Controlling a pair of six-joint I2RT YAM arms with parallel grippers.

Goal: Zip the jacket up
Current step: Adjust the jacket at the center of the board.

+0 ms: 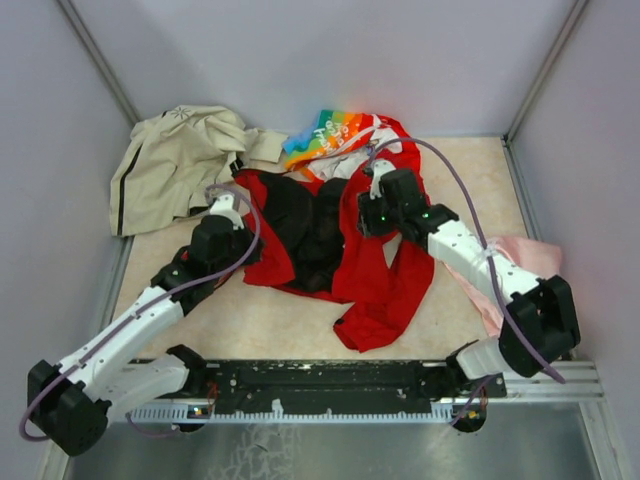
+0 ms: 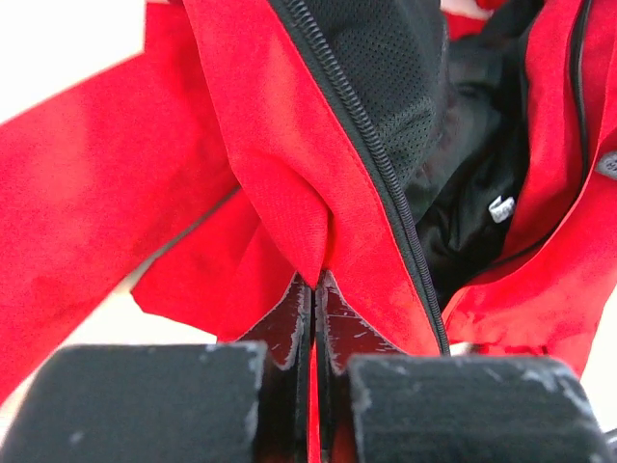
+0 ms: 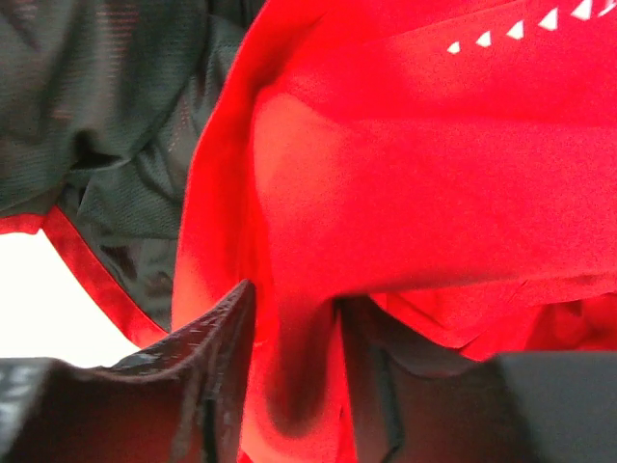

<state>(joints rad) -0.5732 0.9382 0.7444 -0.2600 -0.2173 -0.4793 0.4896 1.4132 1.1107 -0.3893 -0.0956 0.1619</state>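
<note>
The red jacket point(image 1: 365, 275) lies spread open mid-table, its black lining point(image 1: 310, 230) facing up. My left gripper point(image 1: 232, 208) is at the jacket's left front edge. In the left wrist view that gripper point(image 2: 316, 282) is shut on a pinched fold of red fabric, just left of the dark zipper teeth point(image 2: 376, 164). My right gripper point(image 1: 378, 188) hangs over the jacket's right half. In the right wrist view its jaws point(image 3: 294, 301) stand apart, and a fold of the red jacket point(image 3: 434, 174) sags loosely between them. White logo marks point(image 3: 516, 29) show at the top right.
A beige jacket point(image 1: 175, 160) lies at the back left. A rainbow-and-white garment point(image 1: 330, 130) sits behind the red jacket. A pink cloth point(image 1: 525, 255) lies under the right arm. A black rail point(image 1: 320, 380) runs along the near edge, and grey walls enclose the table.
</note>
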